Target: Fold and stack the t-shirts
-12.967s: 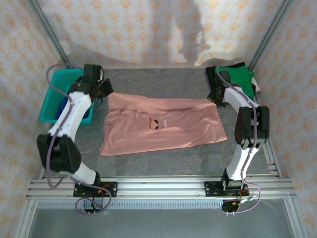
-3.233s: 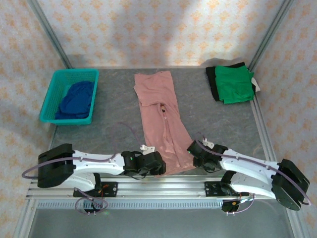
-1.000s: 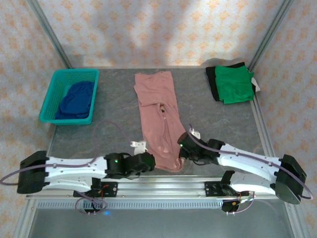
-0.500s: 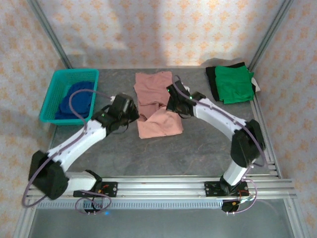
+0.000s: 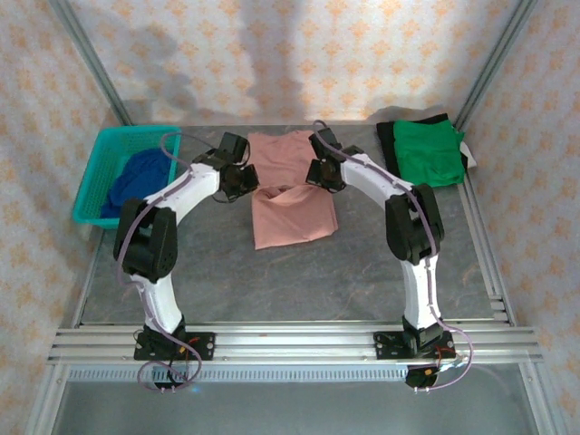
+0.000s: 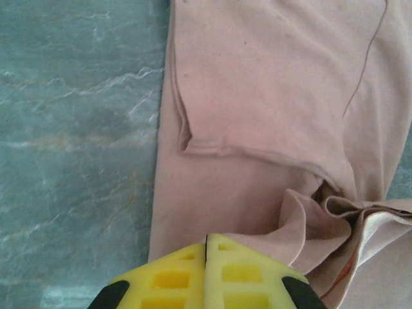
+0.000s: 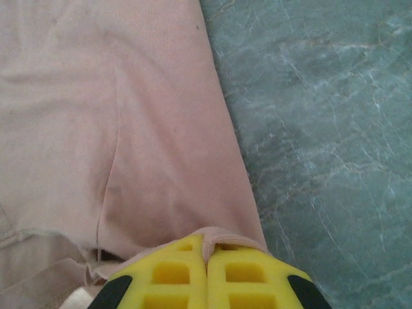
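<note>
top external view: a teal basket [image 5: 88, 186] sits at the far left of the grey table [image 5: 362, 263], and the rest is placed from it. a blue t-shirt [image 5: 138, 179] lies crumpled inside the basket. the pink t-shirt [image 5: 292, 195] lies on the table just to the right of the basket, with a strip of bare table between them. it is folded over on itself, with a creased, slanting edge across its middle. the green t-shirt [image 5: 428, 154] lies folded well to the right of the basket, beyond the pink one and apart from it, on top of a dark cloth [image 5: 387, 145].

the left gripper [image 5: 243, 181] is at the edge of the pink t-shirt that faces the basket, level with the creased edge. the right gripper [image 5: 319, 174] is at the opposite edge, the one turned away from the basket, at about the same level. both arms arch over the table toward the shirt.

left wrist view: the yellow fingers [image 6: 251, 280] are pressed together. a bunched fold of pink cloth runs up to their tips and appears pinched there. bare grey table shows beside the shirt's edge.

right wrist view: the yellow fingers [image 7: 248, 277] are likewise pressed tight, with a curl of the pink hem caught at their tips. the shirt's straight edge runs away from them, with bare table alongside.
</note>
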Tool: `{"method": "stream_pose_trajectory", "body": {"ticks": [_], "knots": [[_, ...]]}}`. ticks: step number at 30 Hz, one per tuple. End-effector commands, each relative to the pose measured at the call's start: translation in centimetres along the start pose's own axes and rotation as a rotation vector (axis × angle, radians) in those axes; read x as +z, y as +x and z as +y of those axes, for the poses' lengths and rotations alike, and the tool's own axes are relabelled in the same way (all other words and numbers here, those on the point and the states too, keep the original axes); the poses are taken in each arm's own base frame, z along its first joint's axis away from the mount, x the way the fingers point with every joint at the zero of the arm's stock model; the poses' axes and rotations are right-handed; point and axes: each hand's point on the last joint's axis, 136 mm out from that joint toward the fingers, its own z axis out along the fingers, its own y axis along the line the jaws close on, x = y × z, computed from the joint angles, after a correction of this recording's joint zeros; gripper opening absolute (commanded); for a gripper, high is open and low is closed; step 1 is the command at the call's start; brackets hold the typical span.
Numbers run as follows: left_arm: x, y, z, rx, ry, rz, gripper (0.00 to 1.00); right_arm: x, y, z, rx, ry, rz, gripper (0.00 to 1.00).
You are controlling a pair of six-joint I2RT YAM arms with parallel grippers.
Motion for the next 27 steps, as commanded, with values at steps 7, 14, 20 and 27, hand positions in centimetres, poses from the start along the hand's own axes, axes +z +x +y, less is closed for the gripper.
{"method": "stream_pose_trajectory", "body": {"ticks": [7,14,20,27], "knots": [[3.4,-2.0,1.5,0.016,-0.102,0.100,0.29,1.7,-3.1,-2.0,-0.016,0.102,-0.024,0.29],[-1.3,-4.4,2.5,0.041,-0.166,-0.003,0.53,-3.8,-3.6,-3.1,-0.052,0.122,-0.145,0.43],[-5.6,-2.9,2.8,0.064,-0.180,-0.076,0.74,-2.5,3.5,2.8,-0.108,-0.157,-0.039,0.40],[-6.5,2.3,2.3,0.062,-0.088,-0.082,0.72,2.8,4.6,4.3,-0.150,-0.062,0.059,0.24]]}}
